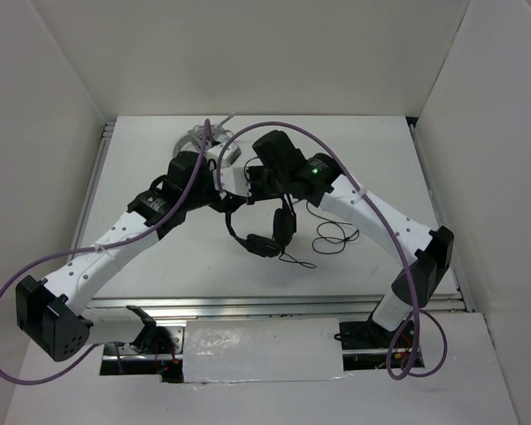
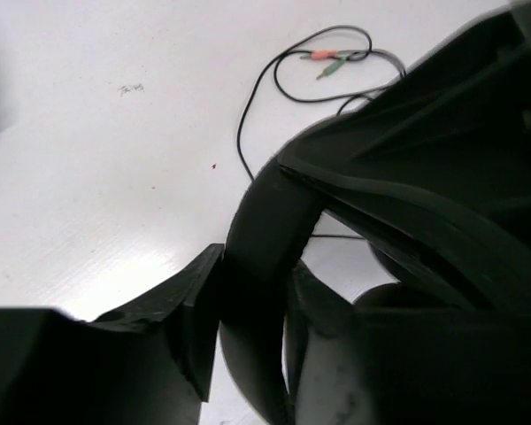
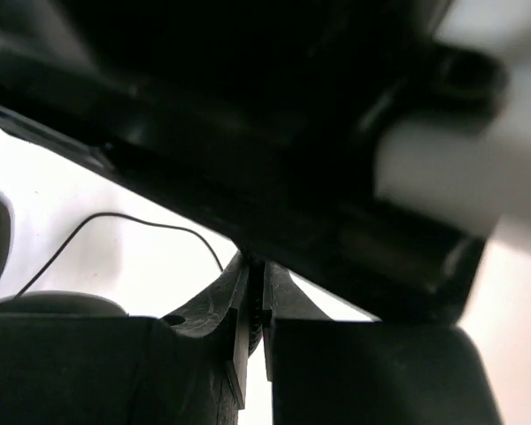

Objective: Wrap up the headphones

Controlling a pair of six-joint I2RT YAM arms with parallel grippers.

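The black headphones [image 1: 264, 245] hang just above the middle of the table, both earcups low and the headband [image 2: 265, 221] arching up. My left gripper [image 2: 257, 266] [image 1: 233, 197] is closing on that headband, one finger on each side. My right gripper [image 3: 255, 266] [image 1: 279, 197] sits close to the right of it, jaws almost together on a thin dark part of the headphones; I cannot tell whether that part is band or cable. The thin black cable [image 1: 332, 237] [image 2: 248, 115] lies in loose loops on the table to the right, its pink and green plugs [image 2: 327, 60] at the far end.
A grey-white coiled cable [image 1: 197, 140] sits at the back left, behind my left wrist. White walls enclose the table on three sides. Purple arm cables [image 1: 319, 146] arc over both arms. The right gripper's body [image 2: 425, 159] fills the right of the left wrist view.
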